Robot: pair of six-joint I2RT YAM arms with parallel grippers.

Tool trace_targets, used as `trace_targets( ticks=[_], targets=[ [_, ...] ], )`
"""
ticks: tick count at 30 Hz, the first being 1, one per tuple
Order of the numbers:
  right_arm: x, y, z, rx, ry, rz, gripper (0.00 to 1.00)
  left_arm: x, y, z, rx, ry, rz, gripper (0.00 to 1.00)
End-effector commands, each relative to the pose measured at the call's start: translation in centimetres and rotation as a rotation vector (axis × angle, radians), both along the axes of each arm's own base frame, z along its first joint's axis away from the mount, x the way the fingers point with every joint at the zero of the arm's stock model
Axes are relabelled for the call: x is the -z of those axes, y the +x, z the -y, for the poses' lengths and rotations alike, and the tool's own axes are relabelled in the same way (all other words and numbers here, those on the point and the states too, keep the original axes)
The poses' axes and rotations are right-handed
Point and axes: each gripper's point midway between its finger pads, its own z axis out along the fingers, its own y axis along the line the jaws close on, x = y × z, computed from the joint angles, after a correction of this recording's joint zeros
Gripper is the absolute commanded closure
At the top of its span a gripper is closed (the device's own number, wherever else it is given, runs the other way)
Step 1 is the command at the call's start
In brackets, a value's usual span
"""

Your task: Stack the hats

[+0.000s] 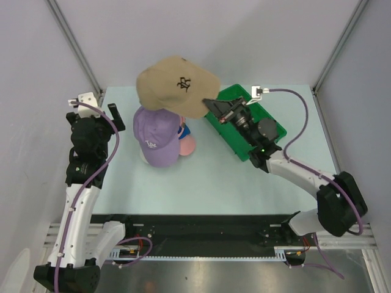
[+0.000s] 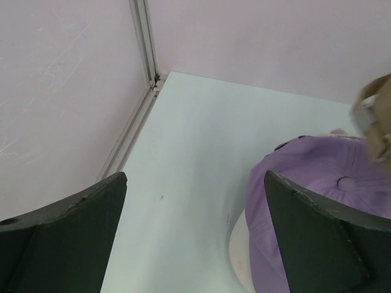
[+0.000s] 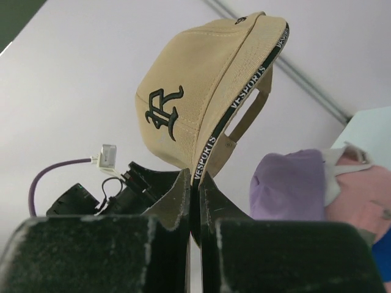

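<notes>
Right tool point(image 3: 194, 183) pinches tan cap point(image 1: 174, 85), edge seemingly above lavender cap point(image 1: 157, 137); left tool point(image 2: 195, 186) spread.

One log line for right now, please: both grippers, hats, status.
right gripper: shut on tan cap brim, cap lifted | left gripper: open, empty, beside lavender cap | tan cap: not yet on lavender cap

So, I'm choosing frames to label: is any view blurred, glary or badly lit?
Top external: evenly lit, sharp, no glare. Left wrist: left gripper's fingers block the lower corners, lavender hat clear. Right wrist: right gripper's fingers look soft, tan hat logo crisp.
</notes>
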Motion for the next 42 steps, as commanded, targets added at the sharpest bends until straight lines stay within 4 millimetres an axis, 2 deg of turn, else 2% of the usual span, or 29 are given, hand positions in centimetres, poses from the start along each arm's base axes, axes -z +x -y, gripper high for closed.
trace_targets(
  ticks=[1,2,5,11,16,17,18,25,29,33,36,38,42],
  targets=[
    [-3.0,-1.0,-2.7,-0.077,0.118,0.065,1.00,-0.8,-0.1,-0.2,-0.012,-0.020,0.046,0.00],
    [-2.4,-0.9,-4.0,-0.102,0.113,0.054,1.00,-0.8,-0.1,-0.2,-0.011,-0.020,0.044,0.00],
    [-1.1,-0.9,-5.5,-0.116,0.091,0.036,1.00,-0.7,-0.1,-0.1,-0.008,-0.020,0.043,0.00],
    [2.1,-0.1,-6.7,-0.116,0.040,-0.031,1.00,-0.7,0.0,0.1,0.003,-0.024,0.042,0.00],
    [6.0,0.9,-6.1,-0.094,0.019,-0.127,1.00,-0.9,0.0,0.6,0.031,-0.030,0.048,0.00],
    [6.1,0.8,-6.0,-0.102,0.039,-0.136,1.00,-0.9,0.1,0.8,0.045,-0.031,0.049,0.00],
    [7.3,0.8,-6.0,-0.104,0.030,-0.161,1.00,-0.8,0.2,1.1,0.060,-0.034,0.048,0.00],
    [10.9,0.9,-5.6,-0.098,0.015,-0.239,1.00,-0.8,0.9,2.2,0.116,-0.046,0.053,0.00],
    [12.7,1.1,-4.7,-0.070,0.021,-0.283,1.00,-0.4,1.6,3.9,0.200,-0.093,0.053,0.00],
    [14.3,1.4,-4.4,-0.070,0.029,-0.327,1.00,-0.4,2.9,7.3,0.363,-0.181,0.066,0.00],
    [15.5,1.4,-4.5,-0.074,0.031,-0.349,1.00,0.4,4.2,8.6,0.415,-0.237,0.029,0.00],
    [16.5,1.5,-4.6,-0.065,0.023,-0.367,1.00,0.3,5.0,8.9,0.418,-0.266,0.017,0.00],
    [18.3,1.9,-3.9,-0.019,0.022,-0.393,1.00,1.6,6.6,8.5,0.371,-0.296,-0.025,0.00]
  ],
)
